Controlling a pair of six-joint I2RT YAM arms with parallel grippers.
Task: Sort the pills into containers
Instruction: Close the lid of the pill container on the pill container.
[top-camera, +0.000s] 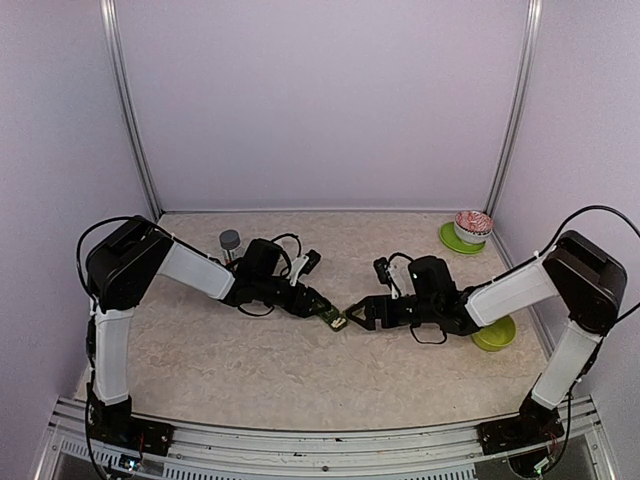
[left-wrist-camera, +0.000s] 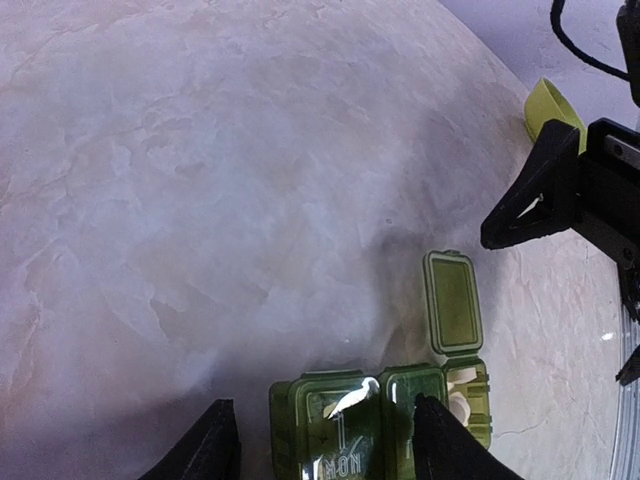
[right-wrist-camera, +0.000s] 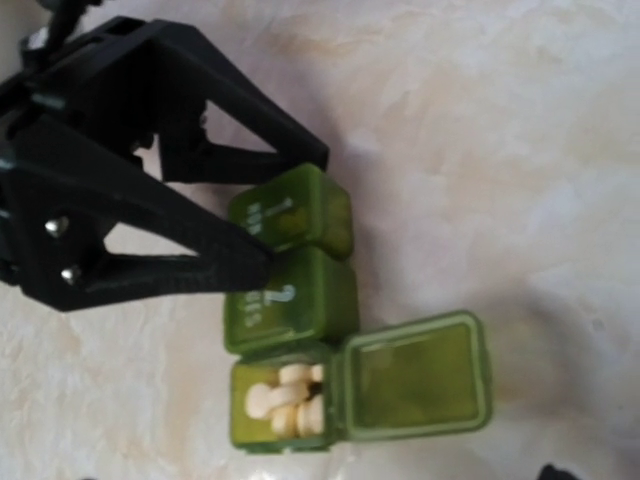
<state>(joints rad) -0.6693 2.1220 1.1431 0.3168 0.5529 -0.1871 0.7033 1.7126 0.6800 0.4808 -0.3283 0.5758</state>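
At the far left of the table (top-camera: 250, 370) we see a small grey-capped bottle (top-camera: 230, 241) standing upright, just behind the left arm's forearm. To its right, the left gripper (top-camera: 320, 310) reaches low over the tabletop towards the middle. Its fingers (right-wrist-camera: 200, 250) are spread, one on either side of the closed end of the green pill organiser (right-wrist-camera: 290, 290). From the left wrist we see a gap between one finger and the box. The other finger looks to be against it, so the jaws are parted, not clamped.

The organiser lies flat near the table's centre, between the two grippers. We count three compartments: the ones marked 1 and 2 are shut. The third, at the end away from the left gripper, has its lid (right-wrist-camera: 415, 375) swung open, and white pills (right-wrist-camera: 285, 400) lie inside it.

Just right of the organiser, the right gripper (top-camera: 358, 313) points at it with its jaws wide apart, holding nothing. Further right, a green dish (top-camera: 495, 335) sits by the right arm. At the back right corner a patterned bowl (top-camera: 473, 222) rests on a green plate (top-camera: 452, 240).
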